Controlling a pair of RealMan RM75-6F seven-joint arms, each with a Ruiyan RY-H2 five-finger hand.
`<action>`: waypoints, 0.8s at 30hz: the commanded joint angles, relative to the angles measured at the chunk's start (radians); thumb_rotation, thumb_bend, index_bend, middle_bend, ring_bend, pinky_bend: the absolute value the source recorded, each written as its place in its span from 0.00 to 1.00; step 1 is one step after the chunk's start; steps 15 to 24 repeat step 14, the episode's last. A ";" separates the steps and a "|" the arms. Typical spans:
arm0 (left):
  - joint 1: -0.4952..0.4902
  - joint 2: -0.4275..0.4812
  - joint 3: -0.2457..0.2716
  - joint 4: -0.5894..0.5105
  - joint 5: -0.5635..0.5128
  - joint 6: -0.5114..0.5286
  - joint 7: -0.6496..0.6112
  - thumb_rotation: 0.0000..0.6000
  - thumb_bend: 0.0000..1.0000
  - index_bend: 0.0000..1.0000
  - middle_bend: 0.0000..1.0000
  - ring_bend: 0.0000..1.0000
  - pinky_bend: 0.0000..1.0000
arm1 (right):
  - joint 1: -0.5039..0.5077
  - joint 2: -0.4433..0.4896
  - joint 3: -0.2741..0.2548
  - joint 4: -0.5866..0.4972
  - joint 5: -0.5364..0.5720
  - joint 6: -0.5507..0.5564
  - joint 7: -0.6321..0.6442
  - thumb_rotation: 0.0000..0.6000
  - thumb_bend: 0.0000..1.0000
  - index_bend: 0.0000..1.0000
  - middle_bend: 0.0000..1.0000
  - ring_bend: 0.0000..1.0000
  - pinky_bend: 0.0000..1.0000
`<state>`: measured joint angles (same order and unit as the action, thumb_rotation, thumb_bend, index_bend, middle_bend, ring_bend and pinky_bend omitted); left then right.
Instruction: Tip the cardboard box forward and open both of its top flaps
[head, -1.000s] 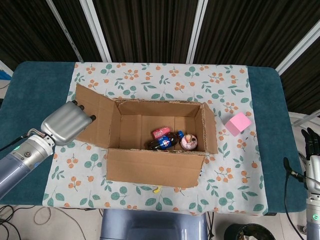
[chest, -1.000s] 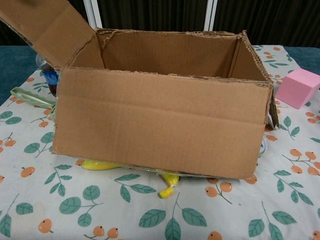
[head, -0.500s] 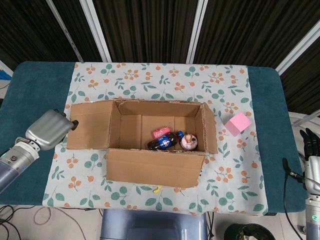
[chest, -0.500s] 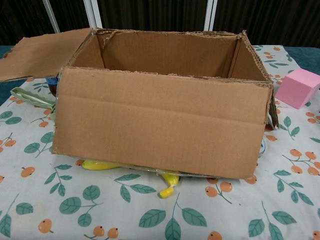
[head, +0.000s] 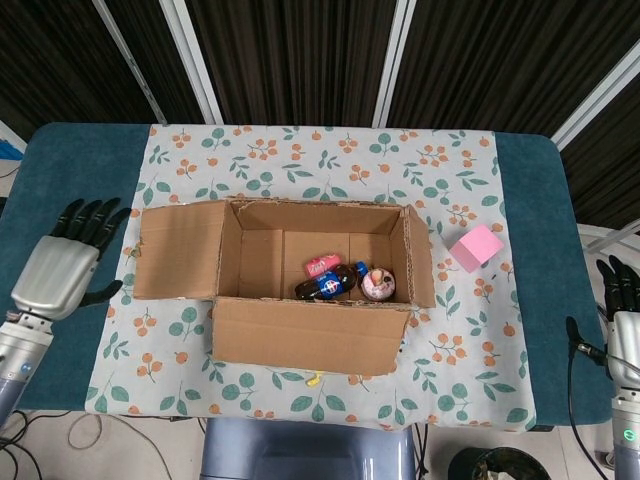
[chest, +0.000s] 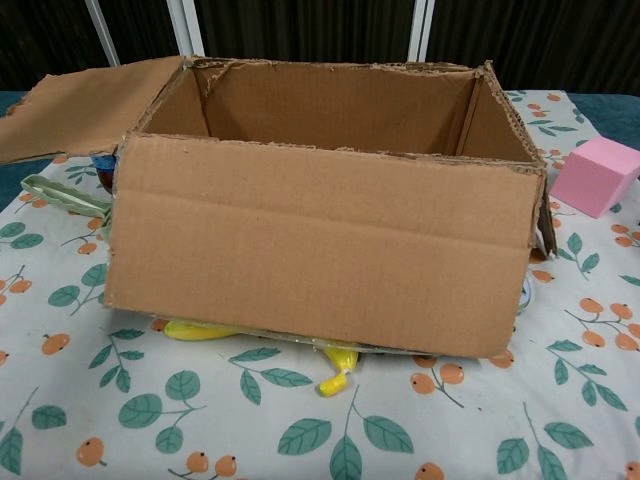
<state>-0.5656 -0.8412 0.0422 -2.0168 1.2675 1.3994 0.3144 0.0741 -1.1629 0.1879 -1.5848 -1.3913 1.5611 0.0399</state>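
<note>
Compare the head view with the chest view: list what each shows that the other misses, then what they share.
Only the head view shows the left hand, open beside the flap, the right hand at the table's edge, and the bottles and round pink container inside the box. The chest view shows more of the yellow banana-shaped object poking from under the box. Both show the brown cardboard box and the pink cube.

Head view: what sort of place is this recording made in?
Probably a lab or studio workstation for robot teleoperation, not a home. A table with teal padding and a floral cloth stands before dark curtains; cables trail at the right hand, and staged props include a cardboard box and pink block.
</note>
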 joint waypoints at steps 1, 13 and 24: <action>0.170 -0.172 0.018 0.143 0.095 0.209 0.001 1.00 0.13 0.00 0.00 0.00 0.00 | 0.004 -0.001 -0.003 0.019 -0.010 0.005 -0.039 1.00 0.27 0.00 0.00 0.00 0.23; 0.340 -0.385 0.023 0.462 0.130 0.348 -0.152 1.00 0.11 0.00 0.00 0.00 0.00 | 0.007 -0.004 -0.026 0.032 -0.069 0.030 -0.121 1.00 0.21 0.00 0.00 0.00 0.23; 0.344 -0.389 0.016 0.470 0.125 0.345 -0.169 1.00 0.11 0.00 0.00 0.00 0.00 | 0.005 -0.006 -0.030 0.034 -0.075 0.034 -0.124 1.00 0.21 0.00 0.00 0.00 0.23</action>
